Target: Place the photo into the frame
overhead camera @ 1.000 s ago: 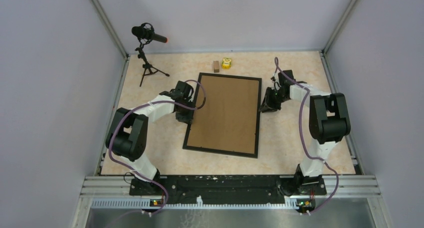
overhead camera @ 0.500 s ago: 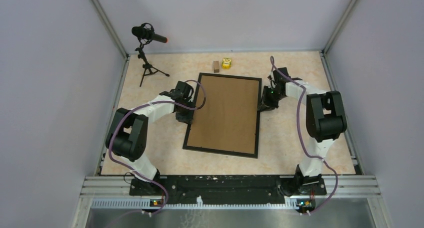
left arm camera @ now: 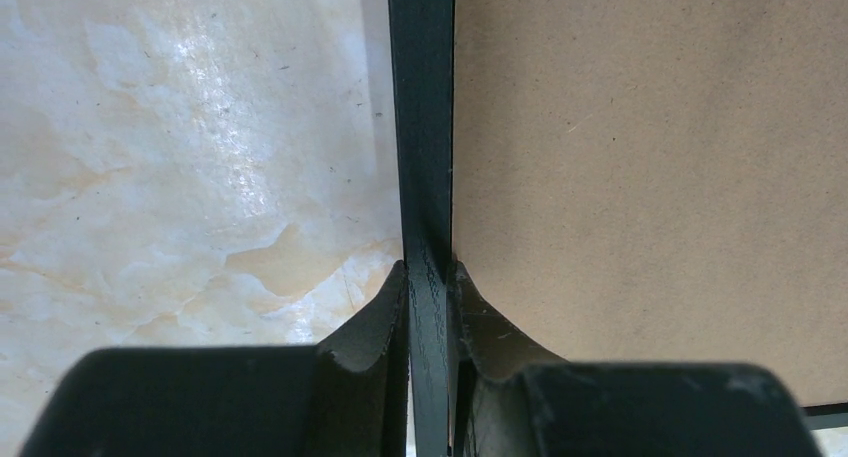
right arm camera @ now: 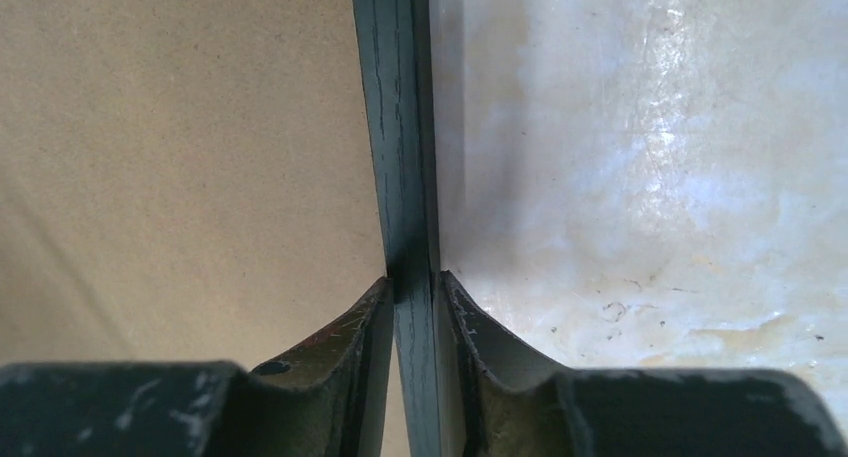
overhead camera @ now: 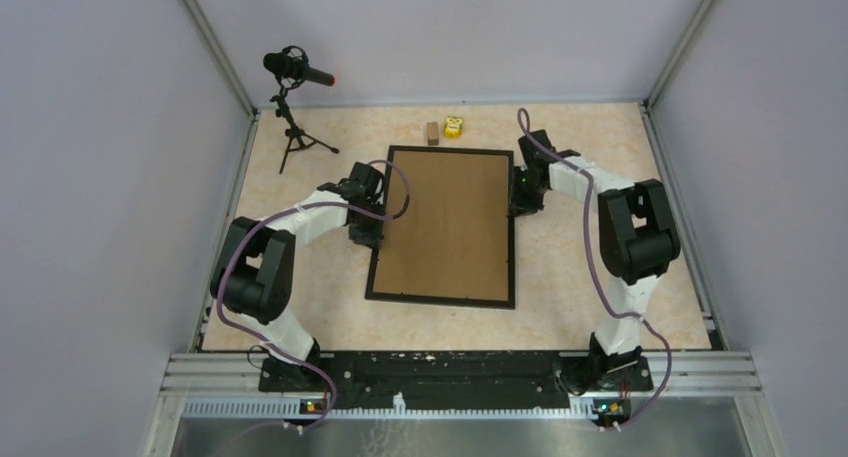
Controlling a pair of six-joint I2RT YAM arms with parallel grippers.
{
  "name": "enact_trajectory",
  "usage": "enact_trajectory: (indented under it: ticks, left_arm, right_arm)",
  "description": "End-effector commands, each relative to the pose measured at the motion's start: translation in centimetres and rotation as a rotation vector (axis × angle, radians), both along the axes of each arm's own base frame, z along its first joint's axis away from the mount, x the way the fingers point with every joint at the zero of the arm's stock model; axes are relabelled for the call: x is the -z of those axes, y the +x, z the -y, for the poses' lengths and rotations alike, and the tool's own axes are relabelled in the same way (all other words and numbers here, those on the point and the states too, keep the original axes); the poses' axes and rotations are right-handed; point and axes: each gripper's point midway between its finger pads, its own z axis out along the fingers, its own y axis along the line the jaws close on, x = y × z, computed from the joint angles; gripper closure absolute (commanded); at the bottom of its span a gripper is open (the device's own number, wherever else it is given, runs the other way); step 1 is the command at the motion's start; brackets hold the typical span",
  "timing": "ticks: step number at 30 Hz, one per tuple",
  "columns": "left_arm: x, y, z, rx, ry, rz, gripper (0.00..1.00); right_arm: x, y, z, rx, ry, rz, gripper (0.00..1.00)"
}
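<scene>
marbled tabletop (overhead camera: pixel 450 329), left jaws and right jaws tight on opposite frame (left arm camera: pixel 421 127) rails

1. Left arm (overhead camera: pixel 300 217) and right arm (overhead camera: pixel 585 182): white links between bulky black joint housings.
2. A purple cable (overhead camera: pixel 228 277) loops loosely along each arm.
3. The bases (overhead camera: pixel 290 372) are black and blocky.
4. The fingers (left arm camera: pixel 365 327) are matte black, curved and scuffed.

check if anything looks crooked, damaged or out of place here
Nothing looks spilled or damaged. The frame lies flat and roughly straight, showing only a brown board. The left gripper and right gripper each pinch a side rail. No photo is visible.
</scene>
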Motion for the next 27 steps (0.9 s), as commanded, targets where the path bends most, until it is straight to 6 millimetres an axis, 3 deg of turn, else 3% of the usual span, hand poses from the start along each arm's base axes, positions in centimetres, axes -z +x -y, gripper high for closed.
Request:
enact_trajectory:
  ticks: [1,5,9,13,15,20,27]
  left_arm:
    - [2.1,-1.7,0.1,0.026,0.017,-0.065,0.9]
    - [2.0,-1.6,0.1,0.026,0.019,-0.064,0.9]
    - [2.1,-1.8,-0.2,0.027,0.032,-0.066,0.9]
    - [2.1,-1.7,-0.1,0.028,0.028,-0.064,0.9]
    - [2.1,-1.8,-0.2,0.028,0.03,-0.066,0.9]
    - [2.1,-1.7,-0.1,0.029,0.027,-0.064,0.91]
    - [2.1,-1.8,-0.1,0.032,0.025,-0.067,0.91]
  right_arm:
    - [2.2,-1.9,-1.5,-0.039,-0.075,-0.065,0.69]
    - [-0.4,-0.4,-2.5,-0.07,-0.044,-0.028,0.48]
    - [-5.2,1.5,-3.0,-0.095,0.052,0.08,0.4]
    - [-8.8,3.8,-0.7,-0.083,0.109,0.16,0.41]
    - [-9.0,3.7,0.2,-0.098,0.114,0.151,0.45]
    - [-7.3,2.2,1.1,-0.133,0.116,0.101,0.6]
    - [-4.7,1.1,0.8,-0.173,0.13,0.043,0.7]
